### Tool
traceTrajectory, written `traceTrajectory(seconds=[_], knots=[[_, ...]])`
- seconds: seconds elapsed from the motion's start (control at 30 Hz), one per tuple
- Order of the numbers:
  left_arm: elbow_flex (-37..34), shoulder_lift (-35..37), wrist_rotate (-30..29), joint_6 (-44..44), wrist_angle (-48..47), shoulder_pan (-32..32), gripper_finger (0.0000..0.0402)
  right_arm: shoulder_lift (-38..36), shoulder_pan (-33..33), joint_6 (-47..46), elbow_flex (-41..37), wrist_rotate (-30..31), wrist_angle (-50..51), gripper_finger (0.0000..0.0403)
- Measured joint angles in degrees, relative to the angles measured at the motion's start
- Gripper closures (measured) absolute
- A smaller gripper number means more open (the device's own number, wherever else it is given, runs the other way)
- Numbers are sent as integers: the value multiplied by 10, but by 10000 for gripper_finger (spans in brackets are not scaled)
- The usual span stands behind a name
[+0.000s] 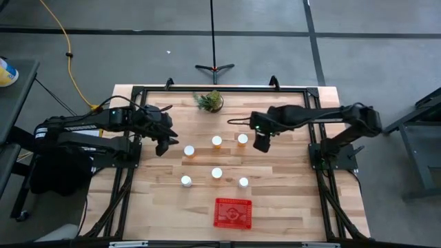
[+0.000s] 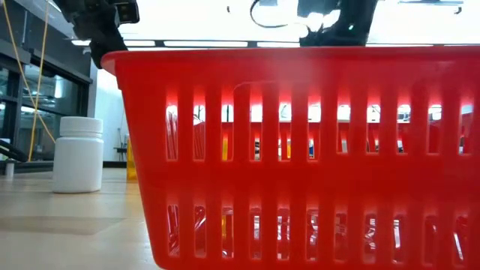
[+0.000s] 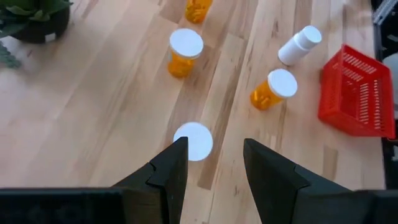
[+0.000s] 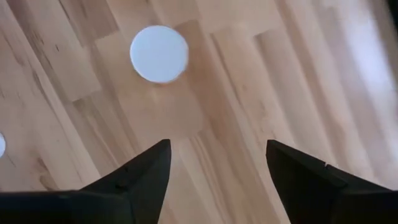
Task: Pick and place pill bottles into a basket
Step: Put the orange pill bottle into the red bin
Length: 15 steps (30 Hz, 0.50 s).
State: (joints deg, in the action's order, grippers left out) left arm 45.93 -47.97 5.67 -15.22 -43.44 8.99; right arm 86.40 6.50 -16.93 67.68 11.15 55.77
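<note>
The left gripper [image 1: 163, 146] hovered left of the six pill bottles [image 1: 216, 172], fingers drawn narrow, empty. The bottles stood on the table [image 1: 289, 200] beyond the basket [image 1: 233, 213]. The right gripper [image 1: 262, 145] hovered just right of them, fingers wide, empty.

Glossy red plastic basket [image 2: 300, 150] and translucent orange plastic pill bottles [image 3: 185, 52] on a smooth wood-plank table [image 1: 289, 200].
</note>
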Motion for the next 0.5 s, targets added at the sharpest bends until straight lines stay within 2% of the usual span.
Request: traceTrajectory(seconds=[0.23, 0.5], knots=[[0, 0, -6, 0, 0, 0, 211, 76, 0, -10, 0, -12, -62, 148], [0, 0, -2, -11, 0, 0, 211, 95, 10, -34, 0, -86, -104, 148]])
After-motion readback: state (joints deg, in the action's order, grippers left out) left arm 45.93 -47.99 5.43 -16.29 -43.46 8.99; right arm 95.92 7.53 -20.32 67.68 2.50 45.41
